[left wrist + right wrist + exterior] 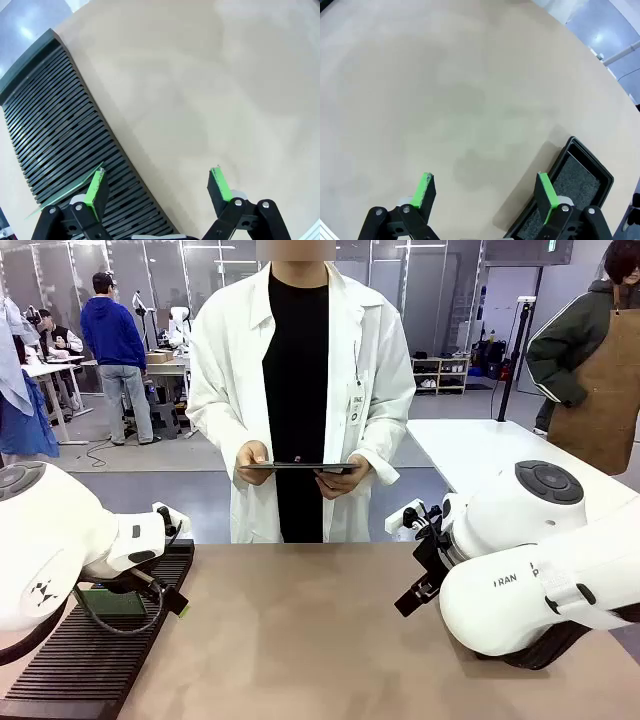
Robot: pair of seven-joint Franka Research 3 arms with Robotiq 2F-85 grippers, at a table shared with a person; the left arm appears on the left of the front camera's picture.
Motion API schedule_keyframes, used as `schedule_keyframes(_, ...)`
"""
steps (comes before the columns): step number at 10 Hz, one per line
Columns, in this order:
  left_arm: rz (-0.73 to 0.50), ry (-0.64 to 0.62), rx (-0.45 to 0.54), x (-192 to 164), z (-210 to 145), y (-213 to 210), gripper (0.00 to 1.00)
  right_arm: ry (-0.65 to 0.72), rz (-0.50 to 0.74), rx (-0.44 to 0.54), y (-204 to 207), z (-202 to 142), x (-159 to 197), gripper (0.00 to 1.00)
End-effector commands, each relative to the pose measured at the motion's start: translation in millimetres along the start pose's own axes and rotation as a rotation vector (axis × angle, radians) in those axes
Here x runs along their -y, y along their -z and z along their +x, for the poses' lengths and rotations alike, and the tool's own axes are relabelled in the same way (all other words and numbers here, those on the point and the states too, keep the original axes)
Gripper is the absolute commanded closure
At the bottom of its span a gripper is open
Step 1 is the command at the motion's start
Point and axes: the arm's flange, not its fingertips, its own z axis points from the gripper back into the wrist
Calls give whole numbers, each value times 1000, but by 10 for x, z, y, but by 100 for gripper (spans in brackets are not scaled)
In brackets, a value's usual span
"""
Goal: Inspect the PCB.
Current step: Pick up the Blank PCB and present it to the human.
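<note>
PCB [112, 602] | thin green rectangle on black ribbed rack [70, 670] | left and right jaws apart, empty

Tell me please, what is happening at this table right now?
A person in a white coat stands at the far side, holding a dark tablet flat in both hands. Both grippers are open and hold nothing. The left gripper hangs at the edge of the black slotted rack, where the green PCB sits. The right gripper hangs over the table next to a black tray. Nobody has picked up the PCB yet.
</note>
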Motion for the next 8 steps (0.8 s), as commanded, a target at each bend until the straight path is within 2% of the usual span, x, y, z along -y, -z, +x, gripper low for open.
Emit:
schedule_keyframes(1,0,1,0,7,2,0,0,0,0,0,0,0,0,0)
schedule_keyframes(8,0,1,0,7,2,0,0,0,0,0,0,0,0,0)
